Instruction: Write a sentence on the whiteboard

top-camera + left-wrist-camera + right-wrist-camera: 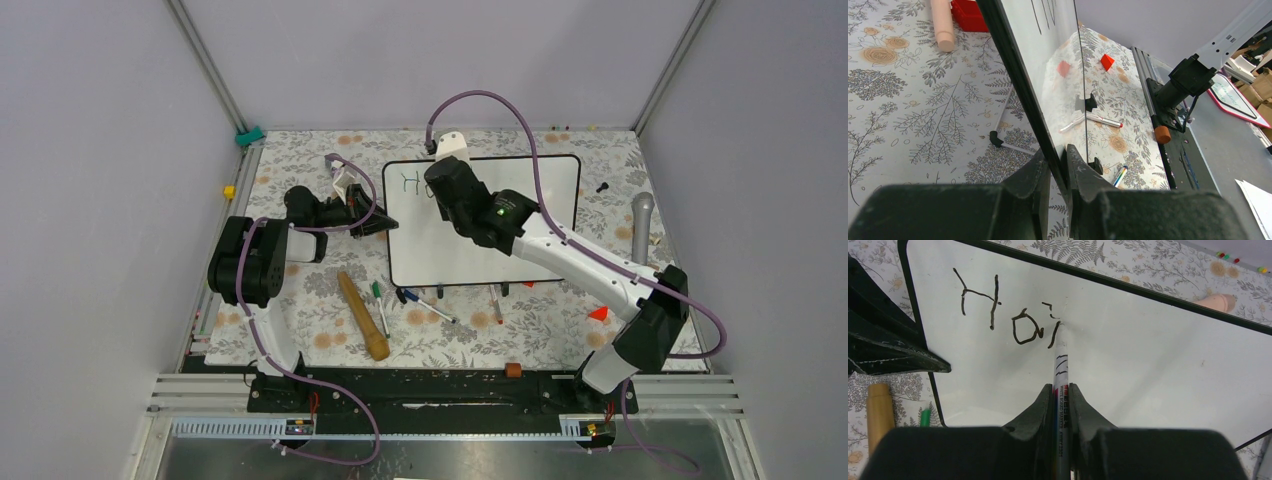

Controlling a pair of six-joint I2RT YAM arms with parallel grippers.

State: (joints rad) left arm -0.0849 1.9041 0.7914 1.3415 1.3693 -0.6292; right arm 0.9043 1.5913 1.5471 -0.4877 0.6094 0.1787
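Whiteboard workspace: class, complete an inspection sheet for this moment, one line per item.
Surface: table covered by a floral cloth.
Job's things: whiteboard sits mid-table; sentence reads "Ho" with a third letter begun; marker has its tip on the board.
Clutter: wooden pin, loose pens, red wedge, grey microphone-like item.
Jaws: left jaws are shut on the whiteboard's frame; right jaws are shut on the marker.
Cables: purple cable arcs above the board.
Surroundings: plain grey walls; metal rail at the near edge.
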